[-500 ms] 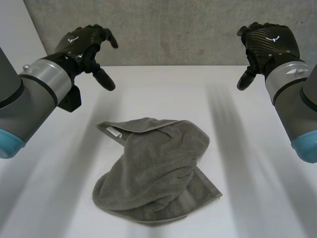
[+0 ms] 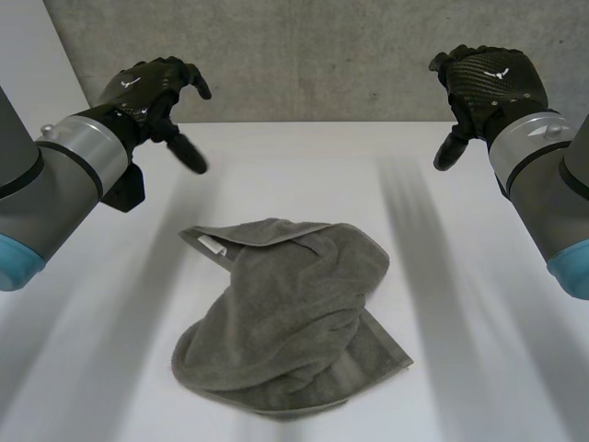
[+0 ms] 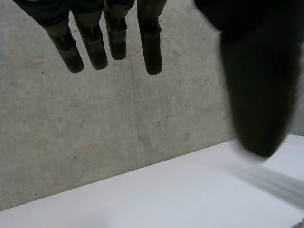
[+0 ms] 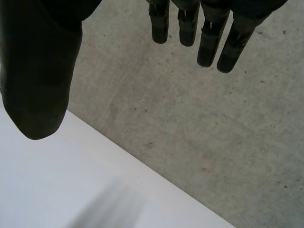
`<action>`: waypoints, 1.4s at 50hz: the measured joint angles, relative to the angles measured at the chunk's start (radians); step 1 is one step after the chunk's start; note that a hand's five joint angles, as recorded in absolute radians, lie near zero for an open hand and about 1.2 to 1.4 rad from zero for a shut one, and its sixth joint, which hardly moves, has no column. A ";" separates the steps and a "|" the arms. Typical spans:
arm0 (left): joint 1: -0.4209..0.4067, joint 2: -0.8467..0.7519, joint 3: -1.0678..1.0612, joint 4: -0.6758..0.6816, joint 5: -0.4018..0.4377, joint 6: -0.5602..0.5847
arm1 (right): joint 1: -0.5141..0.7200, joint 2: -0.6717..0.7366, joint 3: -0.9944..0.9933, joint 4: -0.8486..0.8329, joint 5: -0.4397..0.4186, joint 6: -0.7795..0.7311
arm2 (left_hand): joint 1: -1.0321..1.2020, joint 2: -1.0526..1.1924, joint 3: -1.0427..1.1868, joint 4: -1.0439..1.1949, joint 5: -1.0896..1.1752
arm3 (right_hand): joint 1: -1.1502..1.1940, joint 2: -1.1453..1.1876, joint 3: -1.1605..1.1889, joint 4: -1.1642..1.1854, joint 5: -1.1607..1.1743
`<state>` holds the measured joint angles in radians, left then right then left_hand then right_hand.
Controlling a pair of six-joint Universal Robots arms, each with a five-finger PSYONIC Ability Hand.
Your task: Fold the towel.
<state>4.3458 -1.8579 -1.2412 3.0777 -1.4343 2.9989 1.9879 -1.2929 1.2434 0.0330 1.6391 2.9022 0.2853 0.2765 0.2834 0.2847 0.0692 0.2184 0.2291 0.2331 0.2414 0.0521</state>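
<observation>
Almost still above the table: left hand [image 2: 147, 92] and right hand [image 2: 488, 83], fingers straight, spread, holding nothing. Towel [image 2: 290, 313] unmoved, lying rumpled mid-table [image 2: 479, 368], well apart from both. The fold looks unfinished, though the layers are hard to read.

Grey towel [image 2: 290, 318] of soft, matt terry cloth; smooth white table [image 2: 460, 304]; rough concrete wall [image 2: 322, 55].

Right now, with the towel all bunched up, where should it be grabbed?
Probably the far corner by the white label, pinched from the left by the left robot hand: that corner of the towel lies flat and free, unlike the rumpled middle.
</observation>
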 measured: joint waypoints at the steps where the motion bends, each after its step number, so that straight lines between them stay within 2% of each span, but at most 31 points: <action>1: 0.000 0.000 0.000 0.000 0.000 0.000 | -0.001 0.000 0.000 0.000 -0.001 0.000 | 0.000 0.000 0.000 0.000 0.000 | 0.000 0.000 0.000 0.000 0.000; 13: -0.002 0.006 -0.021 -0.008 0.005 0.007 | -0.009 -0.001 0.000 0.019 -0.020 -0.013 | 0.000 -0.001 0.000 0.000 0.000 | 0.000 0.000 0.000 0.000 0.000; 17: -0.003 0.023 -0.072 -0.028 0.024 0.030 | -0.009 -0.002 0.003 0.089 -0.087 -0.041 | 0.000 -0.001 0.000 0.000 0.012 | 0.000 0.000 0.000 0.000 0.000; 20: -0.003 0.055 -0.145 -0.048 0.068 0.090 | -0.012 -0.001 0.017 0.180 -0.183 -0.081 | 0.002 0.005 0.003 0.002 0.038 | 0.000 0.000 0.000 0.000 0.000; 22: 0.004 0.093 -0.227 -0.067 0.122 0.176 | -0.022 -0.001 0.047 0.264 -0.279 -0.125 | 0.003 0.022 0.012 0.004 0.064 | 0.000 0.000 0.000 0.000 0.000; 27: 0.041 0.183 -0.413 -0.112 0.233 0.395 | -0.063 -0.006 0.144 0.377 -0.448 -0.217 | 0.079 0.088 0.081 0.074 0.128 | 0.016 0.004 0.003 0.002 0.005; 30: 0.069 0.230 -0.511 -0.138 0.279 0.514 | -0.085 -0.013 0.212 0.406 -0.512 -0.274 | 0.094 0.097 0.090 0.085 0.138 | 0.032 0.010 0.005 0.002 0.015; 31: 0.090 0.258 -0.578 -0.156 0.303 0.595 | -0.097 -0.023 0.270 0.415 -0.545 -0.321 | 0.099 0.102 0.094 0.088 0.143 | 0.046 0.022 0.016 0.008 0.034; 34: 0.117 0.288 -0.661 -0.174 0.323 0.689 | -0.109 -0.040 0.357 0.418 -0.574 -0.392 | 0.103 0.106 0.099 0.090 0.149 | 0.060 0.040 0.037 0.027 0.056; 37: 0.138 0.299 -0.726 -0.182 0.329 0.749 | -0.114 -0.053 0.432 0.415 -0.586 -0.451 | 0.117 0.119 0.113 0.107 0.161 | 0.083 0.065 0.061 0.052 0.081; 43: 0.168 0.283 -0.810 -0.170 0.328 0.793 | -0.113 -0.063 0.563 0.391 -0.591 -0.537 | 0.120 0.121 0.116 0.109 0.166 | 0.099 0.083 0.080 0.071 0.103; 51: 0.184 0.188 -0.837 -0.087 0.324 0.788 | -0.099 -0.045 0.640 0.278 -0.588 -0.539 | 0.120 0.122 0.116 0.109 0.166 | 0.118 0.094 0.093 0.085 0.120; 57: 0.169 0.102 -0.826 -0.006 0.321 0.779 | -0.095 -0.012 0.660 0.167 -0.586 -0.523 | 0.120 0.122 0.116 0.109 0.167 | 0.250 0.249 0.243 0.235 0.257; 62: 0.154 0.047 -0.811 0.043 0.318 0.774 | -0.095 0.019 0.663 0.108 -0.585 -0.515 | 0.148 0.147 0.146 0.140 0.192 | 0.450 0.442 0.430 0.421 0.439; 64: 0.150 0.031 -0.805 0.061 0.317 0.773 | -0.095 0.031 0.661 0.092 -0.586 -0.513 | 0.190 0.198 0.194 0.186 0.234 | 0.601 0.586 0.576 0.568 0.587; 67: 0.147 0.019 -0.801 0.079 0.317 0.772 | -0.095 0.041 0.660 0.077 -0.586 -0.511 | 0.341 0.348 0.340 0.344 0.385 | 0.797 0.775 0.767 0.763 0.788; 70: 0.144 0.015 -0.799 0.093 0.315 0.772 | -0.095 0.045 0.657 0.065 -0.586 -0.502 | 0.406 0.388 0.381 0.425 0.463 | 0.983 0.961 0.948 0.947 0.976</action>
<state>4.4893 -1.8424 -2.0400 3.1709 -1.1188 3.7705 1.8932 -1.2477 1.9002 0.0978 1.0534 2.3999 0.6911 0.6644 0.6645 0.7095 0.5321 1.2018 1.1903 1.1816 1.1886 1.0280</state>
